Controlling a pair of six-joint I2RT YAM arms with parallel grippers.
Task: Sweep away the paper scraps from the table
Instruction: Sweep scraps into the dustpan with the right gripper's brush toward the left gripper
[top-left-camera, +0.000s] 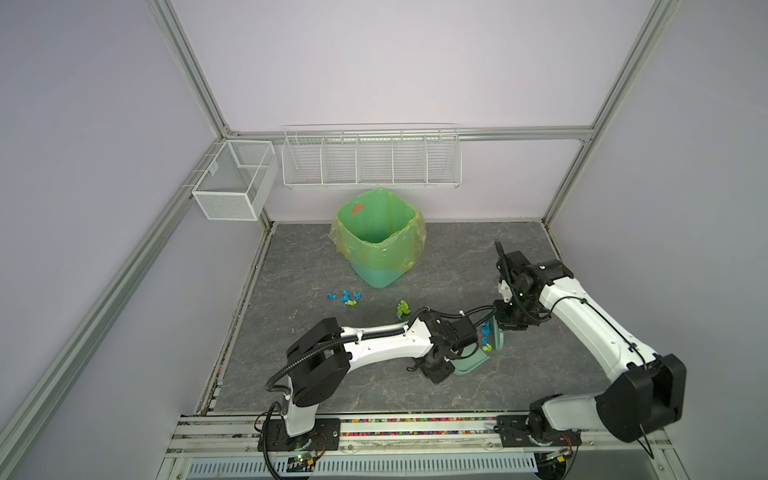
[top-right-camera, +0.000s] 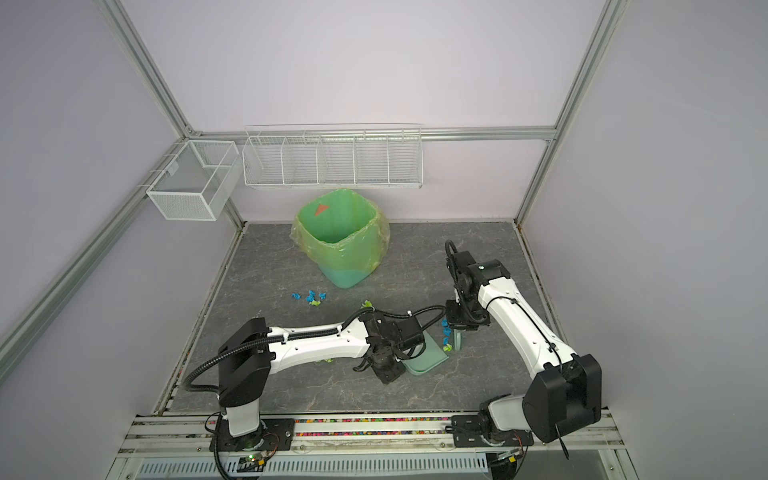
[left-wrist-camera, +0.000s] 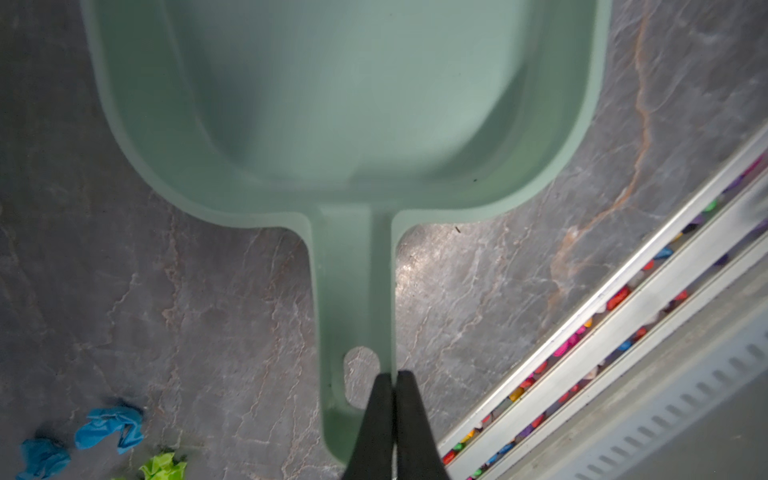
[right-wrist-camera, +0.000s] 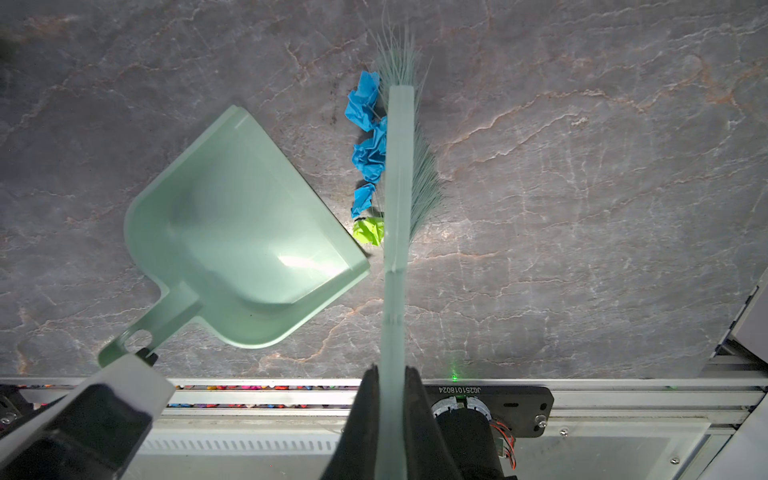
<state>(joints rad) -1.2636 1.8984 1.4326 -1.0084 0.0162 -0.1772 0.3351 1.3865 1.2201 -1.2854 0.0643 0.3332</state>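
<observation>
Four featherlight, crumpled paper scraps (right-wrist-camera: 368, 153) are lying on the table (right-wrist-camera: 582, 166) against the brush (right-wrist-camera: 397, 166), just right of the dustpan (right-wrist-camera: 232, 216) lip. Being soft, they are probably needing pushing, not pinching. The right gripper (right-wrist-camera: 390, 374) is clamping the brush handle, and the left gripper (left-wrist-camera: 392, 376) is clamping the dustpan handle.
</observation>
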